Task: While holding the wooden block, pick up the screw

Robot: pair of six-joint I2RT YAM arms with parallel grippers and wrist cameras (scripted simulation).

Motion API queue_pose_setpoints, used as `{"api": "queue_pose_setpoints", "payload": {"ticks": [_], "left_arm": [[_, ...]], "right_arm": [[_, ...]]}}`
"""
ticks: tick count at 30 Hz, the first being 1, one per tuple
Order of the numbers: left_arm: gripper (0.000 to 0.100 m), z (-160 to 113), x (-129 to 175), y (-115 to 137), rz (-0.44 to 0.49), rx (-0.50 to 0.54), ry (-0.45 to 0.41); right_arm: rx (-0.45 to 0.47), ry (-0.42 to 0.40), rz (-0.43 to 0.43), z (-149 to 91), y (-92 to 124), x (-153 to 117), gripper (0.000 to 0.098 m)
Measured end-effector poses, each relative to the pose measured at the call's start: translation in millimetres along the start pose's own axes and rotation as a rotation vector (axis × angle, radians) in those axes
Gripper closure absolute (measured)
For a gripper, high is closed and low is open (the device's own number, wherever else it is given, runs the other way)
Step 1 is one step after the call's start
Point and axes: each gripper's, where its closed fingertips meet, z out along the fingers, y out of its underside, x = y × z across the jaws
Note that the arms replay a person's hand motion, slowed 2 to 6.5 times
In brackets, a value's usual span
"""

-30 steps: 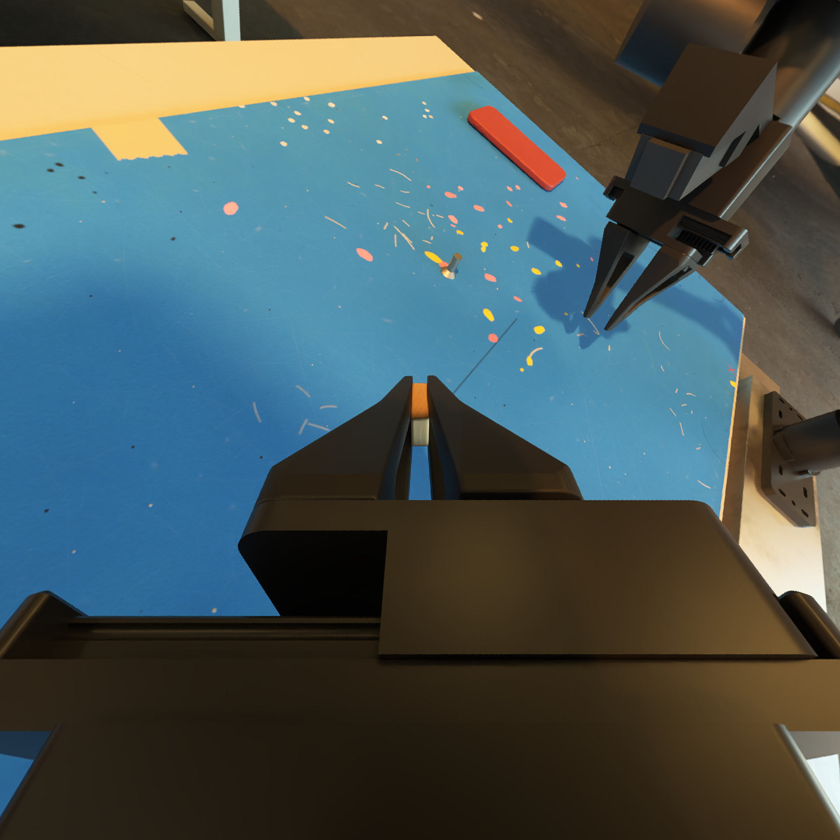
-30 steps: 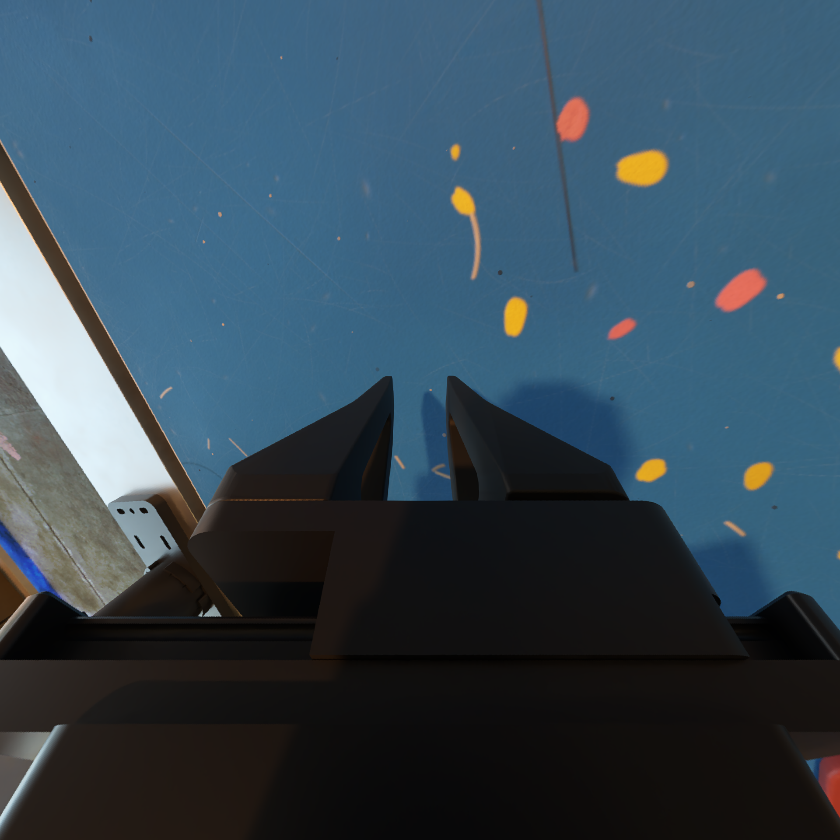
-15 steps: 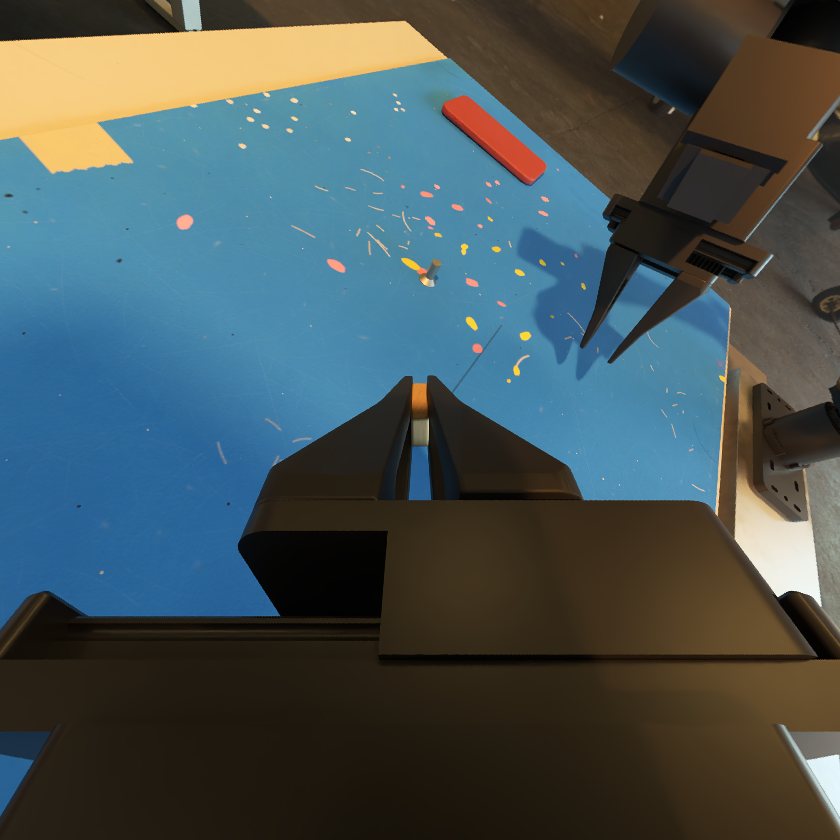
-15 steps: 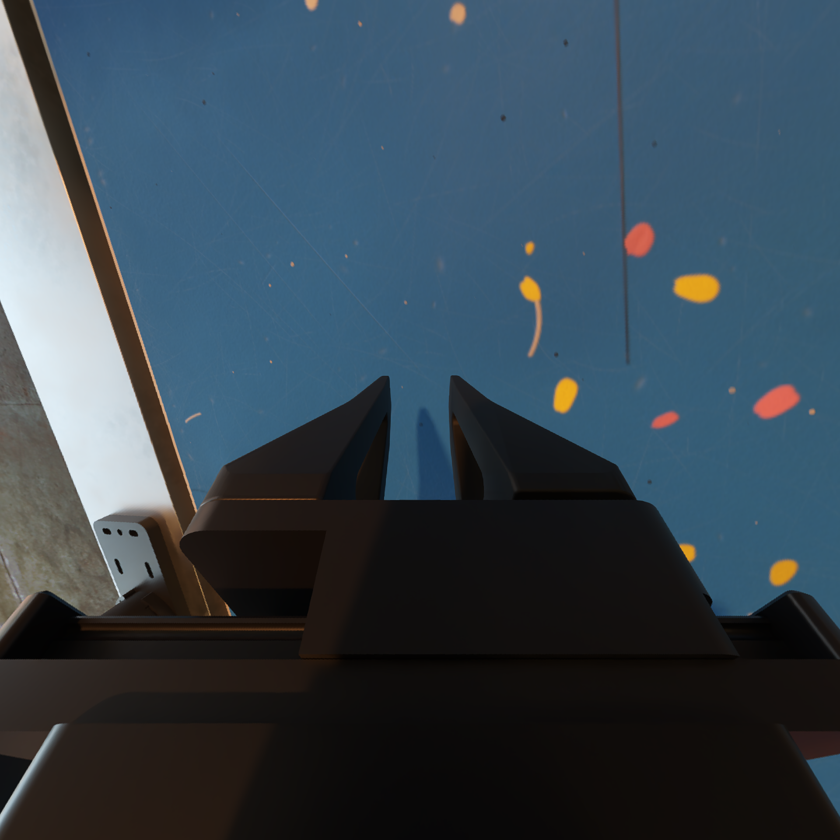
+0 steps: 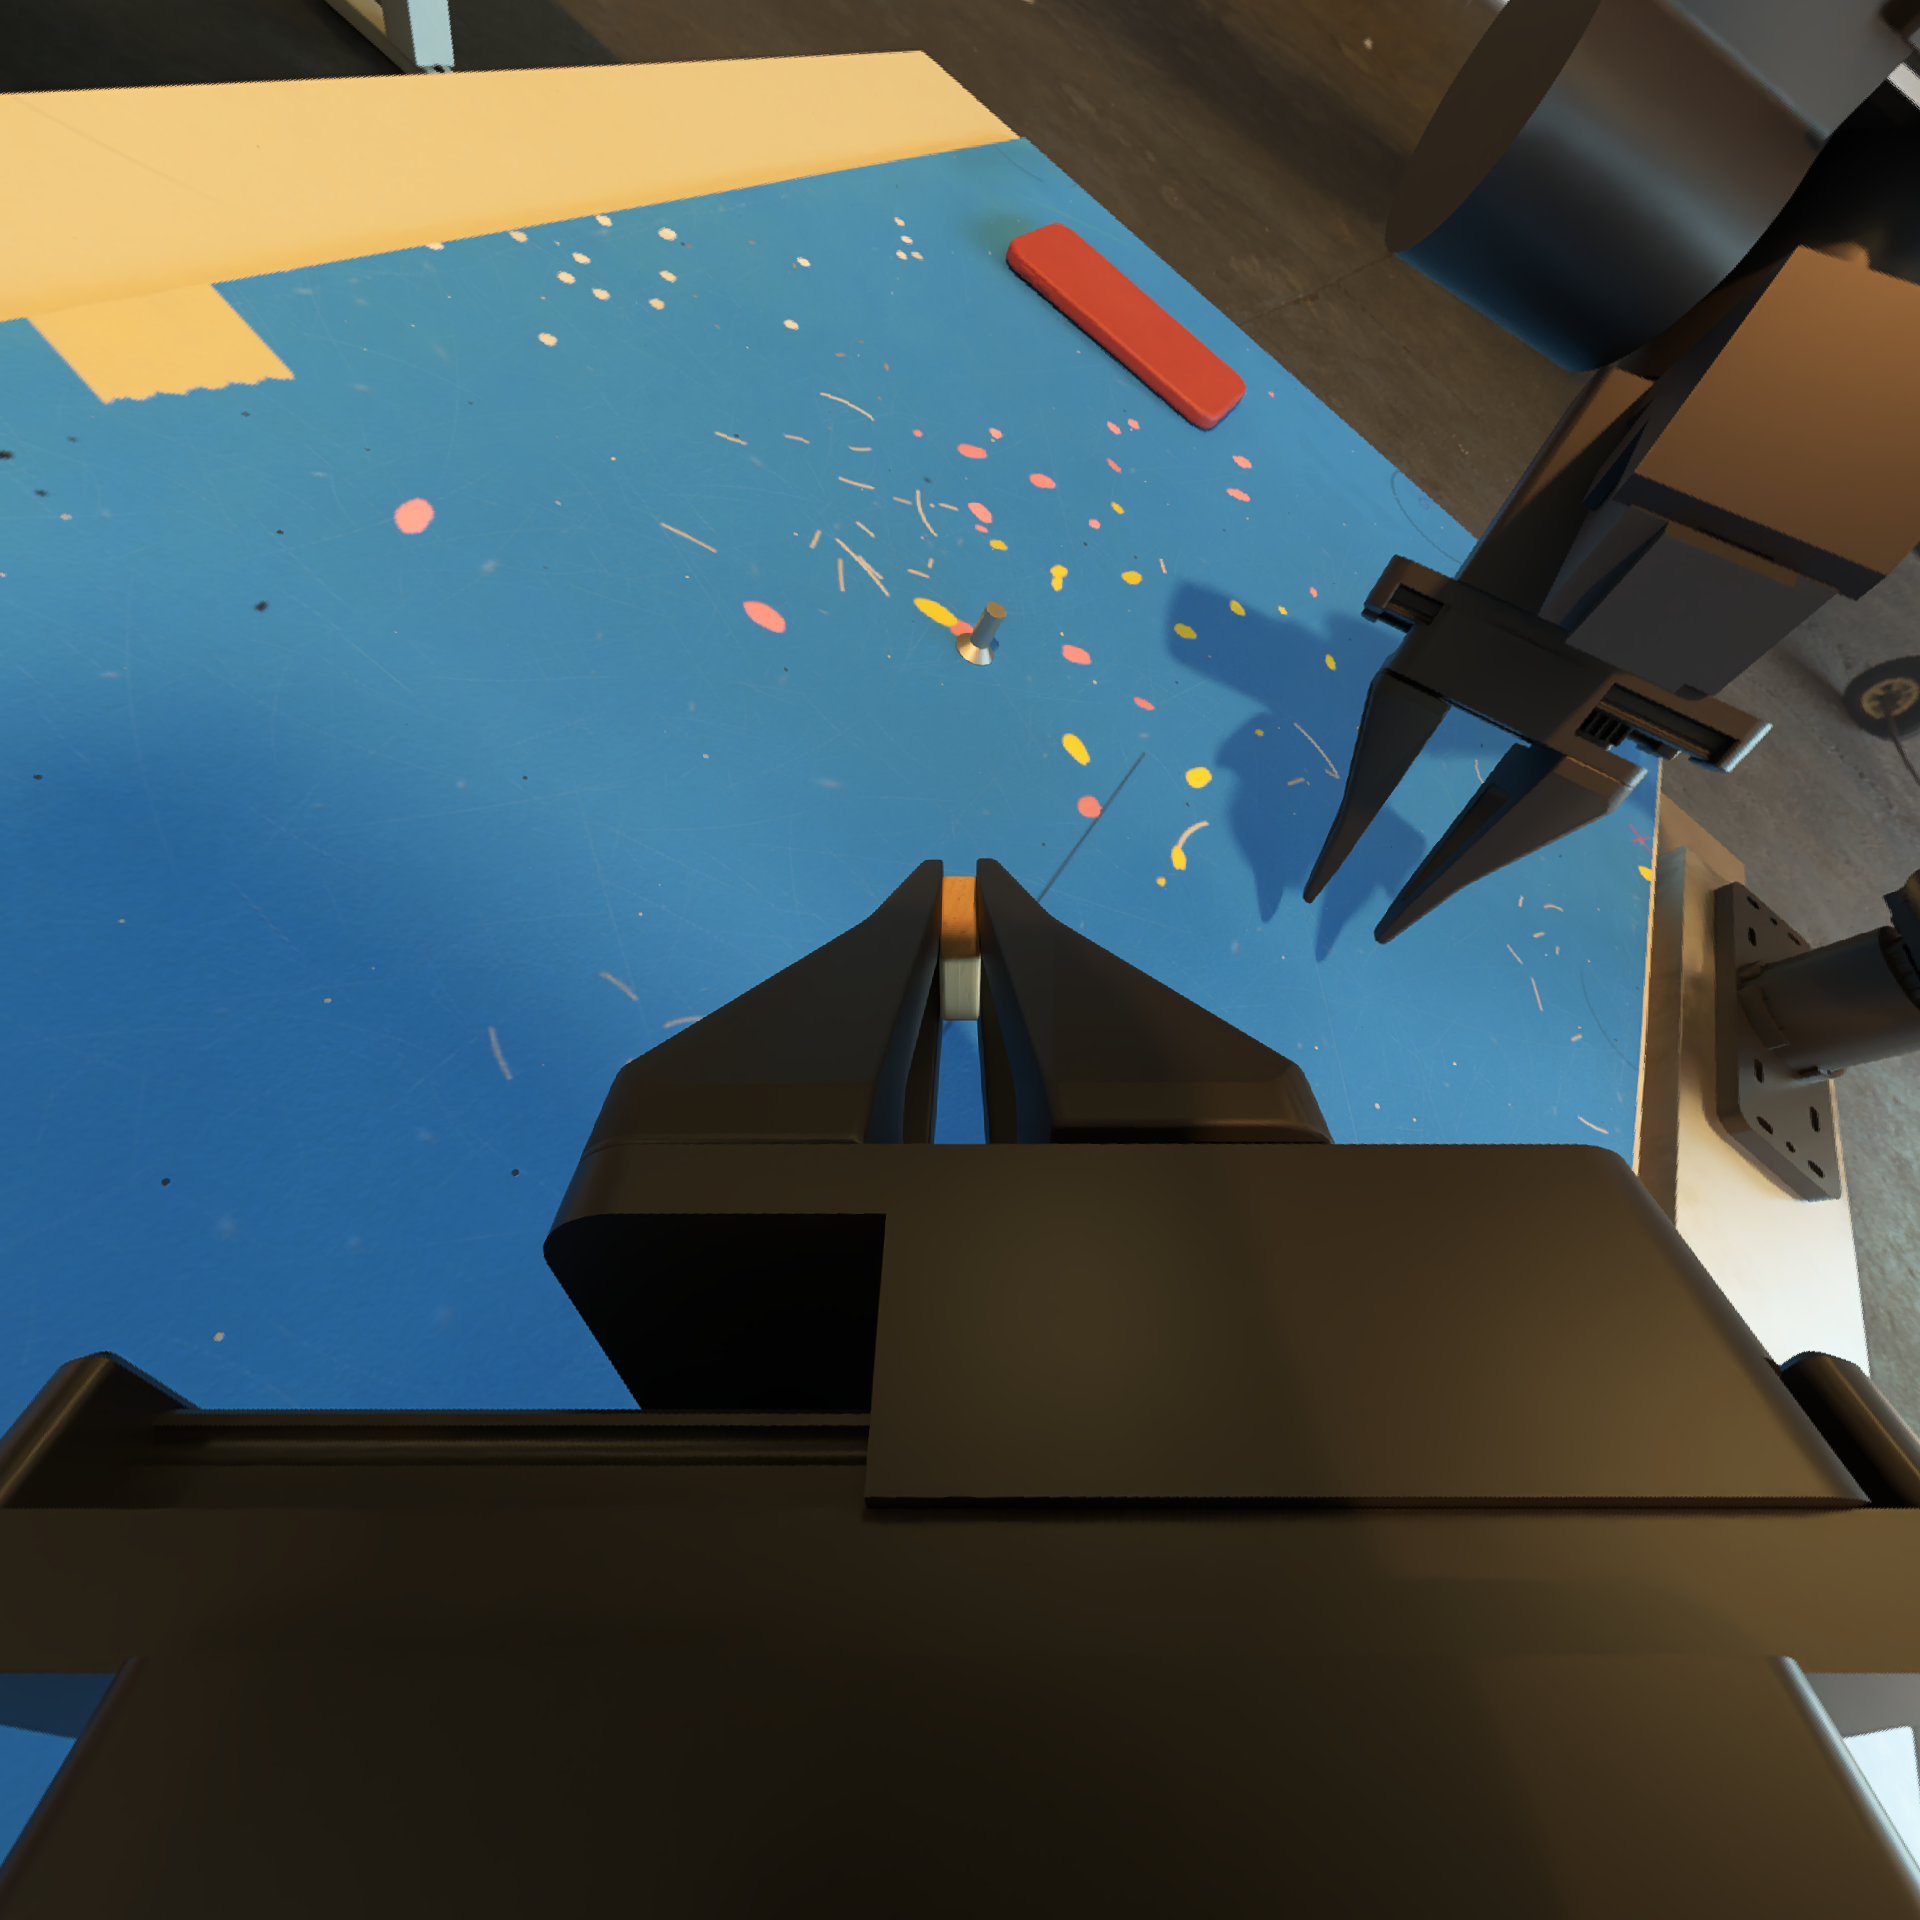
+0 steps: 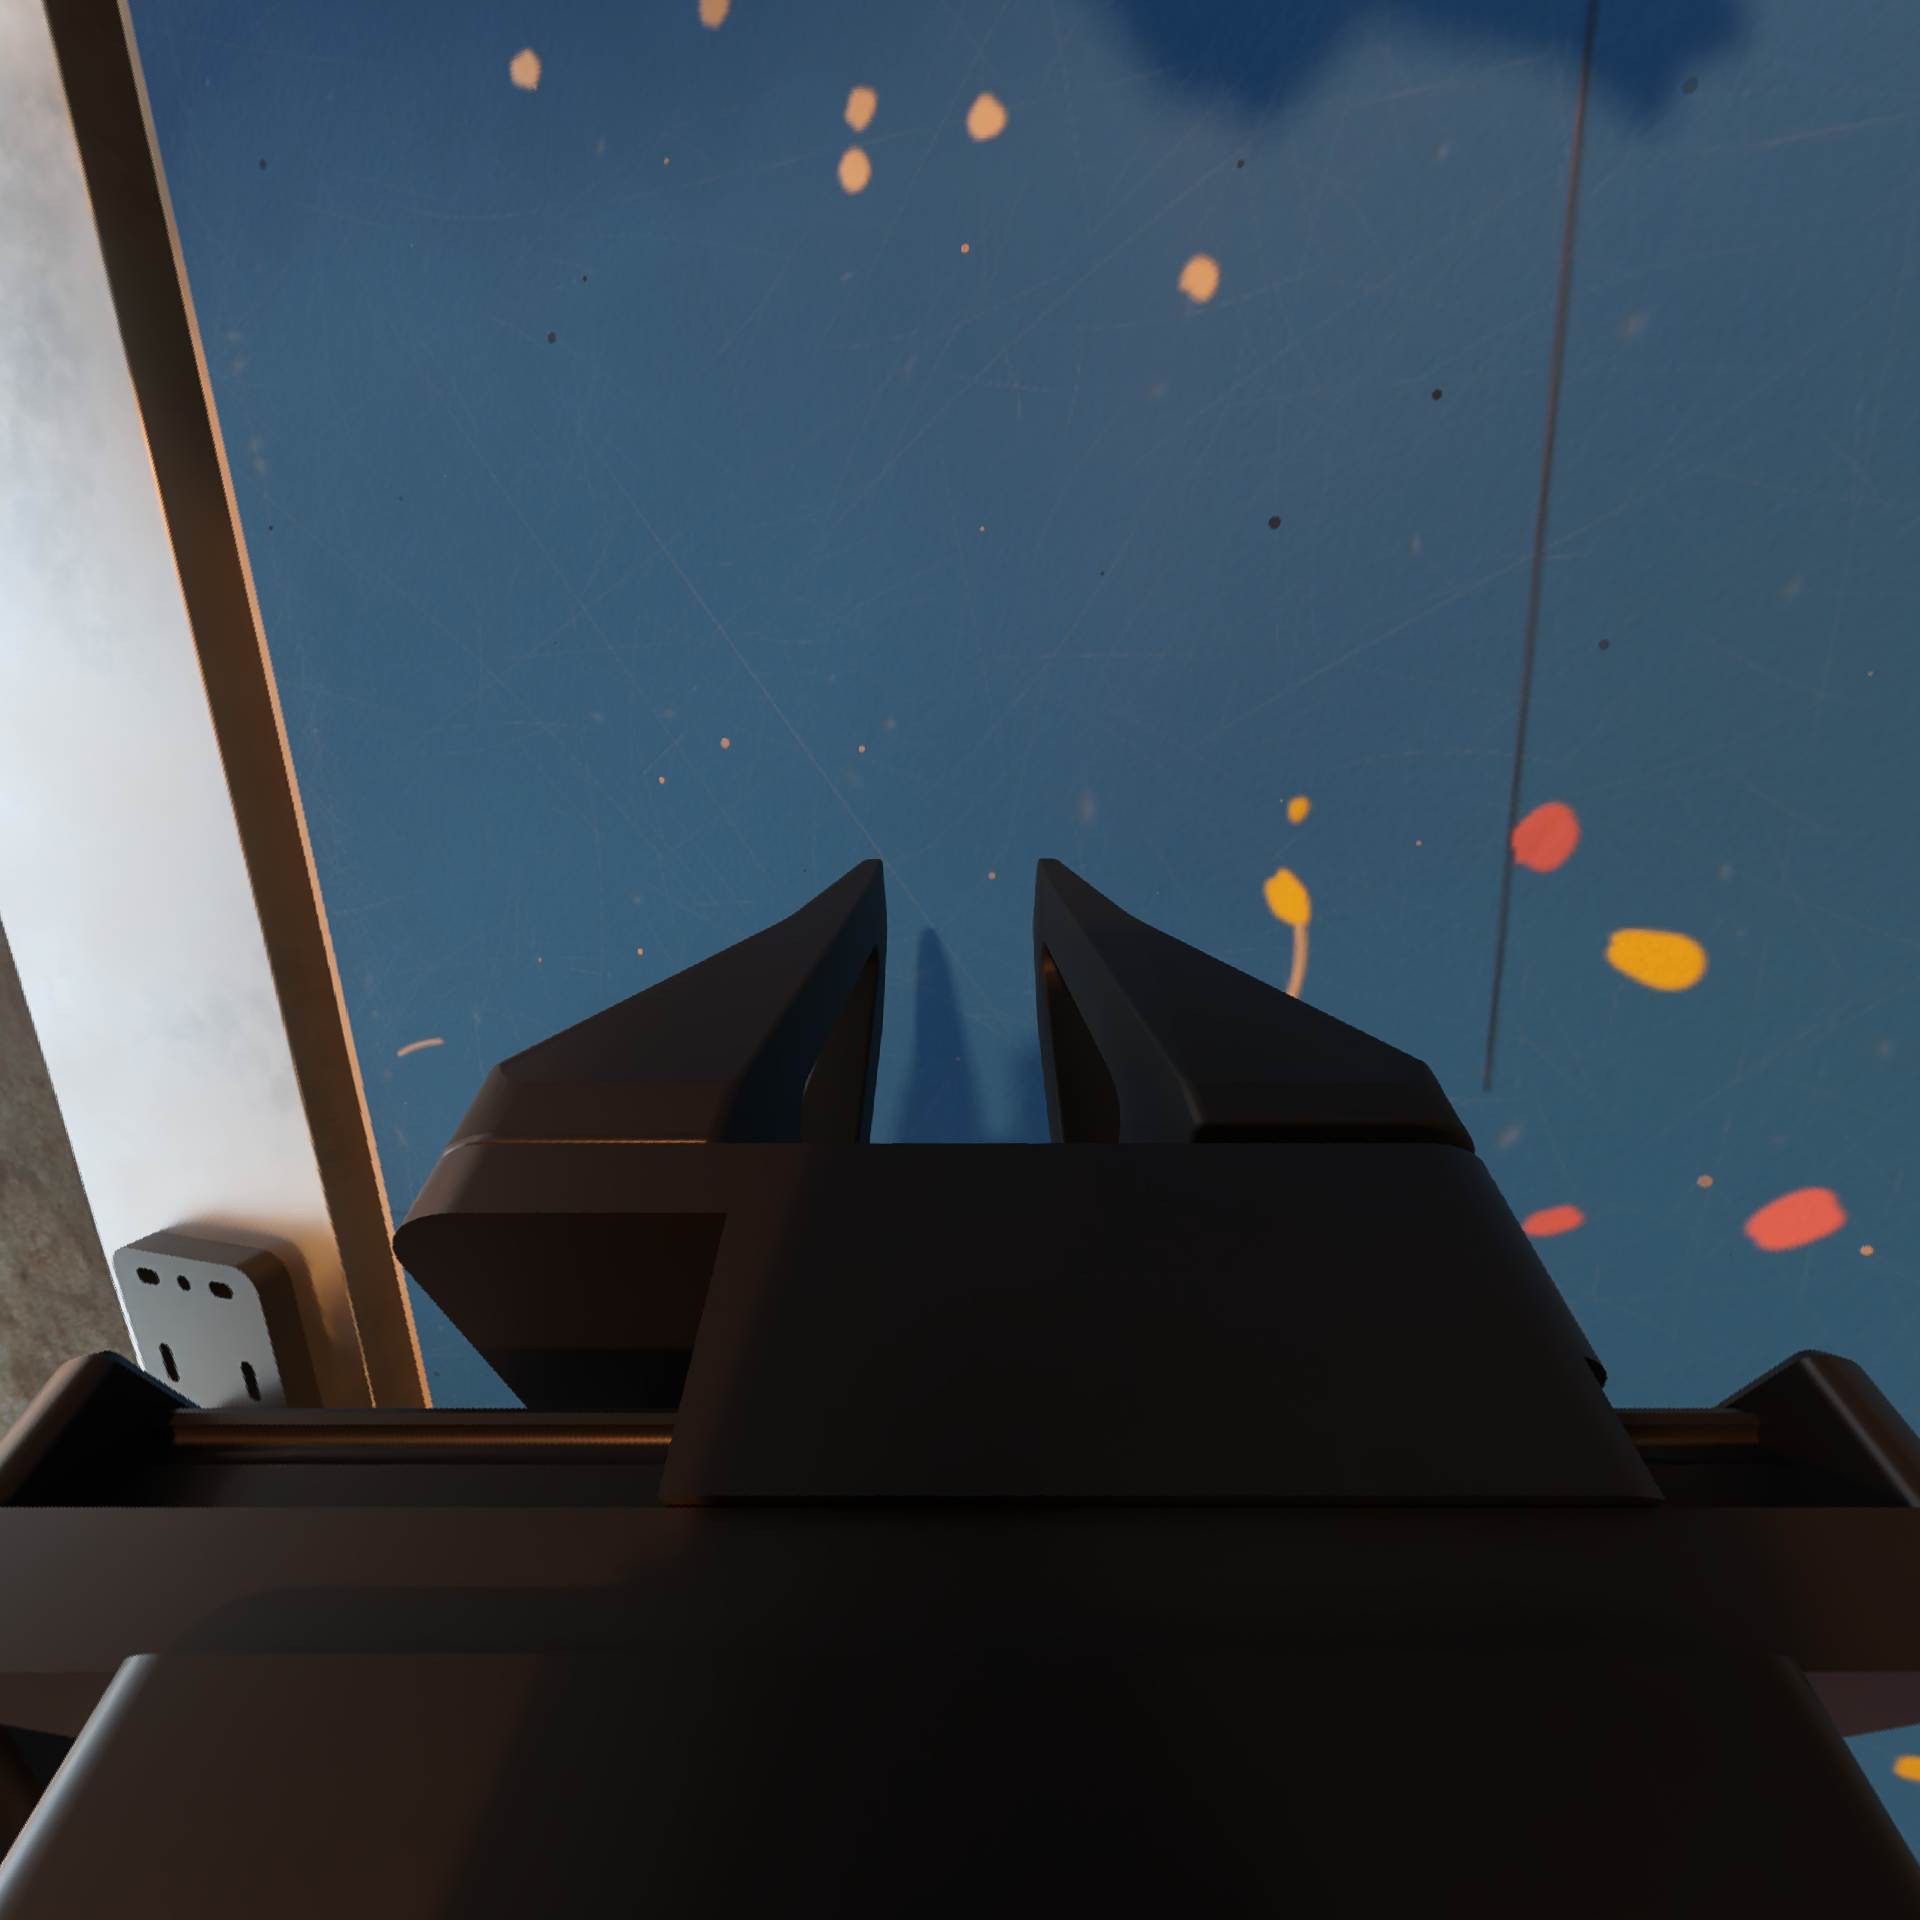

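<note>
Near the blue table point(image 5: 436, 831) edge, right gripper point(image 5: 1345, 914) parted, left gripper point(image 5: 959, 864) clamping wooden block point(image 5: 959, 914), screw point(image 5: 981, 636) standing apart

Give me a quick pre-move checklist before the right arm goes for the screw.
1. Wooden block held: ok, the left gripper is shut on it, above the blue tabletop.
2. Right gripper empty and open: ok, a gap shows between its fingers.
3. Screw located: ok, it stands on its head, shaft up, untouched.
4. Right gripper lined up with the screw: not ok, it hangs off to the side near the table edge; the screw is not in the right wrist view.
5. Path clear: ok, the red flat bar lies farther off, near the far edge.
6. Grip firmness on the block: cannot tell.
</note>
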Motion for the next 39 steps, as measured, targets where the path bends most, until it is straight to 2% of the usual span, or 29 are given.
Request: {"api": "queue_pose_setpoints", "payload": {"ticks": [19, 30, 35, 39], "left_arm": [[0.095, -1.4, -1.6, -0.2, -0.005, 0.004, -0.003], [0.095, -0.7, -2.2, 1.1, -0.008, 0.002, -0.003], [0.095, 0.2, -2.1, 2.4, -0.01, -0.001, -0.001], [0.095, 0.9, -1.5, 2.8, -0.01, -0.002, 0.001]], "right_arm": [[-0.009, 0.045, 0.022, 11.5, 1.2, 13.1, 0.0626], [0.015, 0.044, 0.047, 7.2, 4.5, 17.5, 0.0618], [0.056, 0.036, 0.069, 8.8, 4.9, 22.3, 0.062], [0.062, 0.066, 0.095, 4.8, 11.1, 31.3, 0.0601]]}}
